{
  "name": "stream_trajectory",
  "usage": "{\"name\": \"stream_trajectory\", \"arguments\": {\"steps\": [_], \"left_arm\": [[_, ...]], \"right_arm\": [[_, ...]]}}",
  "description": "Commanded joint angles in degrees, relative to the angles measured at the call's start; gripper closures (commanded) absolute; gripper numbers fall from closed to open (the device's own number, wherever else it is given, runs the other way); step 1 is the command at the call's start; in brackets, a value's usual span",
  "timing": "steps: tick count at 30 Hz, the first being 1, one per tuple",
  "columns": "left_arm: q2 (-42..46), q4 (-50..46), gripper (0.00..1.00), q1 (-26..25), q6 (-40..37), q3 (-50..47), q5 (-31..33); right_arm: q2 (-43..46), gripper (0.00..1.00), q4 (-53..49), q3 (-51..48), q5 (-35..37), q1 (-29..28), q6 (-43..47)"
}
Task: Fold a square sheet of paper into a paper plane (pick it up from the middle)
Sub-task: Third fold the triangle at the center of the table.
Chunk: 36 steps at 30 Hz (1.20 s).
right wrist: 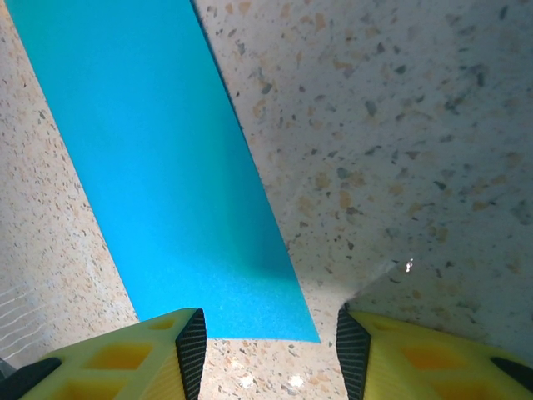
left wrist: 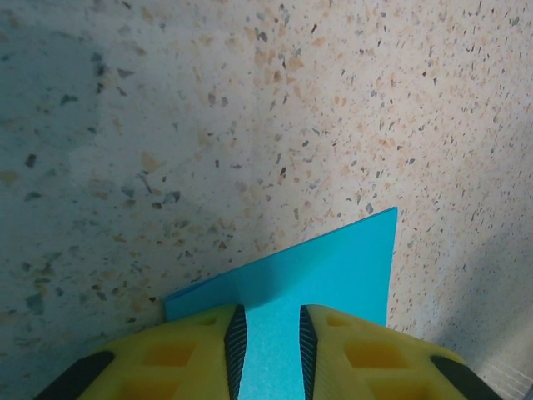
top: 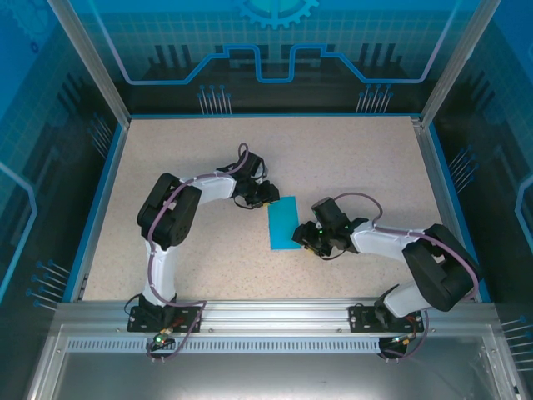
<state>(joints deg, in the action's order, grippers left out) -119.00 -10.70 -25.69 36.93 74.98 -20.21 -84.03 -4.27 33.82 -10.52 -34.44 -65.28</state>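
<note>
One thin teal-blue square sheet of paper (top: 283,221), from above, lies as a folded strip mid-surface (top: 208,167). Left wrist: my left fingers (left wrist: 183,358), narrowly parted, sit over one end, likely steadying it. Right wrist: my right fingers (right wrist: 158,350), wide, straddle its corner.

I count from remote station:
- teal-blue paper sheet (top: 283,222): one, single piece.
- robot arms: two, left arm (top: 171,212) and right arm (top: 391,242).
- grippers: two, left gripper (top: 265,197) and right gripper (top: 304,239).
- yellow fingers: two on left wrist camera (left wrist: 175,354), two on right wrist camera (right wrist: 125,358), four total.
- black ribbed pads: one per finger, four total.
- arm bases: two, left base (top: 162,315) and right base (top: 391,317).
- aluminium rail (top: 275,312): one.
- speckled table (top: 200,150): one.
</note>
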Motion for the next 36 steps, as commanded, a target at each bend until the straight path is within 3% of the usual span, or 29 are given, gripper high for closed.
{"name": "stream_trajectory", "arguments": {"steps": [1, 12, 20, 25, 36], "left_arm": [[-2.55, -4.59, 0.72, 0.38, -2.01, -0.12, 2.10], [-2.55, -3.02, 0.73, 0.38, -1.13, -1.92, 0.78], [-2.20, -3.23, 0.73, 0.38, -0.89, -2.48, 0.87], [-2.16, -3.46, 0.74, 0.36, -0.72, -2.23, 0.87], [-2.27, -4.41, 0.74, 0.38, -0.99, -1.59, 1.34]], "right_arm": [[-2.52, 0.51, 5.92, 0.69, -3.00, 0.01, 0.18], [-2.72, 0.53, 8.66, 0.41, -3.85, -0.93, -0.60], [1.19, 0.54, 5.15, 0.33, -1.94, -2.00, -1.16], [3.39, 0.52, 6.31, -1.18, -0.98, -4.92, -7.13], [-3.60, 0.52, 15.13, -0.40, -1.62, -10.21, -15.58]]}}
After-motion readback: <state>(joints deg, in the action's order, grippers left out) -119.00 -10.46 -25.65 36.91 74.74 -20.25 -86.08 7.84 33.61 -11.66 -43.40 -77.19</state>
